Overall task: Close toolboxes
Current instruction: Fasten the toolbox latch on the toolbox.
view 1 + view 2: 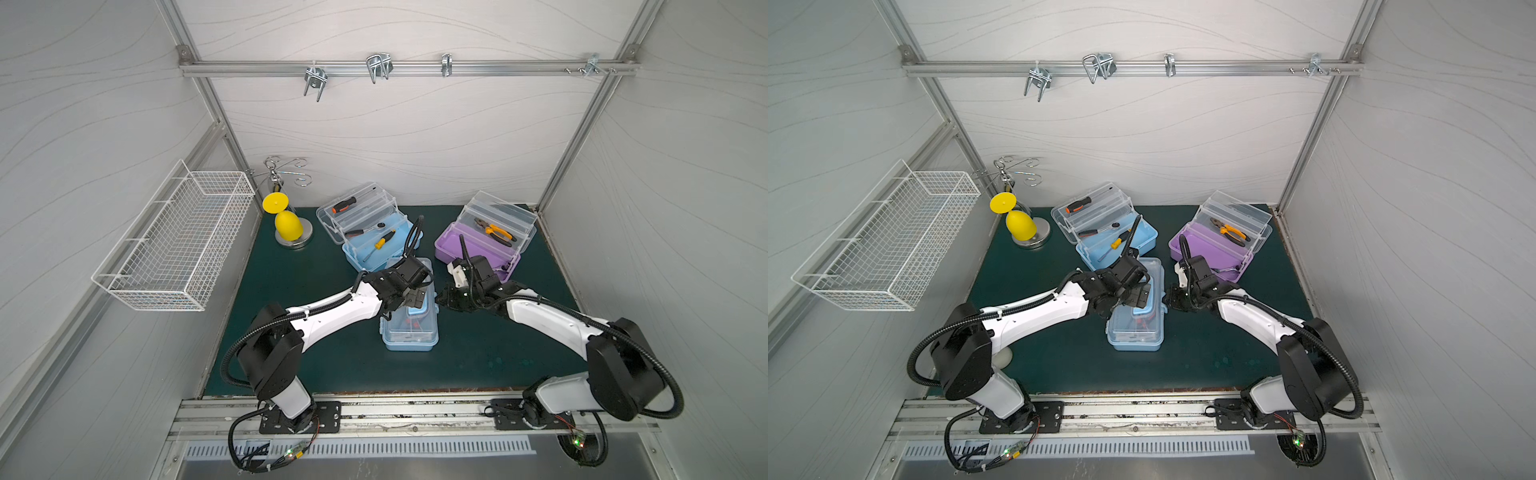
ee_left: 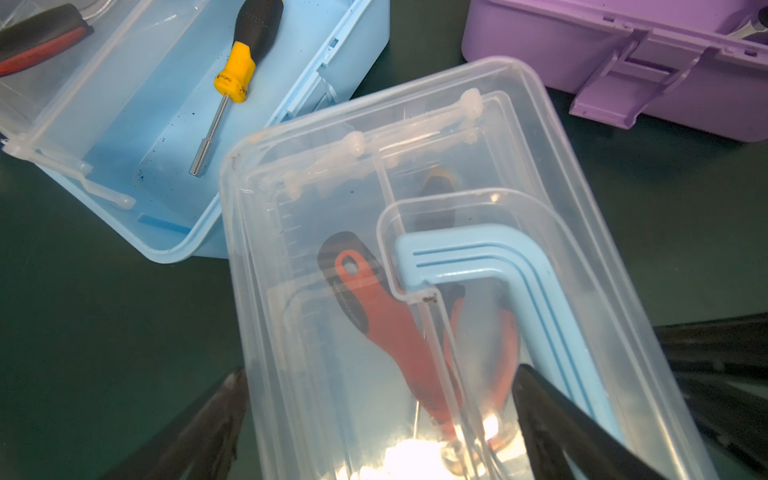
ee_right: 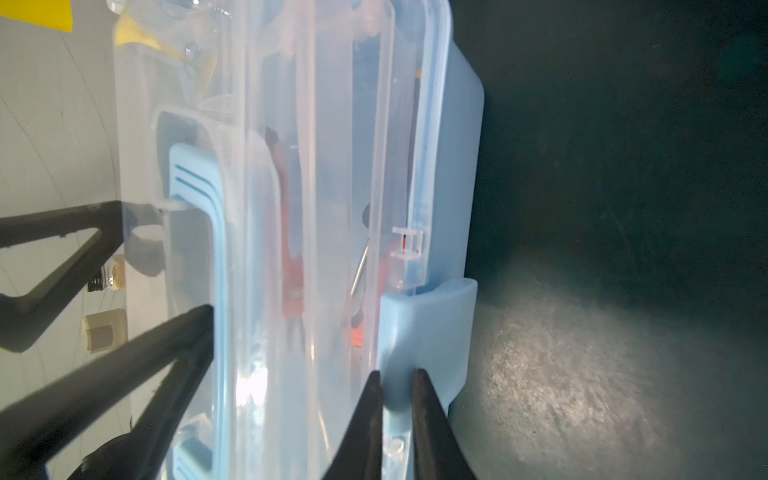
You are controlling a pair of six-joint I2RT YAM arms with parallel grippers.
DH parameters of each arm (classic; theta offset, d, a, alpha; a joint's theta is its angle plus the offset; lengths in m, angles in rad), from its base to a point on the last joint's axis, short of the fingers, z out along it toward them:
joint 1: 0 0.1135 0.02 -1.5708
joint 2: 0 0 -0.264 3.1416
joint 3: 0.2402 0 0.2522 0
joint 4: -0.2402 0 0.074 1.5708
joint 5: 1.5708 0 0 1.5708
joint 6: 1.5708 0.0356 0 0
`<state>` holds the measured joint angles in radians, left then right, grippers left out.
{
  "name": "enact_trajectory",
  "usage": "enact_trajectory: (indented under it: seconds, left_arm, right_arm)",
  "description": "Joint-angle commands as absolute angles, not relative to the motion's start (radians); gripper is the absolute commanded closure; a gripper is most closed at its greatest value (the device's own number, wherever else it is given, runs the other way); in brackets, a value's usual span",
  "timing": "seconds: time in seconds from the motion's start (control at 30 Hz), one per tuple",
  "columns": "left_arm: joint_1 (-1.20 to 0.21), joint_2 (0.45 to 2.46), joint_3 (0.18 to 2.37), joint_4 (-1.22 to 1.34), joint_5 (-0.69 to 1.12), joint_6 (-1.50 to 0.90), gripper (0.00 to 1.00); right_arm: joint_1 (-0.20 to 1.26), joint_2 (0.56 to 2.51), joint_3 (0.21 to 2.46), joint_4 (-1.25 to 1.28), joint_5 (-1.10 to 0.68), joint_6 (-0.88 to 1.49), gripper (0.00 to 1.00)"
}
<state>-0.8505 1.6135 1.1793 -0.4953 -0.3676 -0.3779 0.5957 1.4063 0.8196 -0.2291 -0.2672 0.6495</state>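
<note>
step: latching the middle toolbox (image 1: 409, 336), lid down, near the front of the counter (image 1: 332, 365).
left fingers (image 1: 417, 297): apart, one on the clear lid by the handle, one off the side.
right fingers (image 3: 376, 384): almost together, tips at the blue latch (image 3: 428, 332); whether it has snapped i cannot tell.
next: likely press that latch home, then fold down the two open ones.
count, left to right: one open blue toolbox (image 1: 352, 254), one lidded blue, one open purple toolbox (image 1: 446, 247); three in all.
</note>
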Motion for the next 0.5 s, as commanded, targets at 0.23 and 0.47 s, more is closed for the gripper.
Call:
enact_trajectory:
  seconds: [0.23, 0.47]
  left_arm:
    - [-0.857, 1.7, 1.128, -0.594, -0.287, -0.36, 0.01]
    - [-0.852, 1.703, 1.11, -0.583, -0.273, -0.37, 0.01]
  right_arm:
    - [0.65, 1.463, 0.865, -0.265, -0.243, 0.617, 0.83]
    - [0.65, 1.466, 0.885, -0.297, -0.199, 0.593, 0.79]
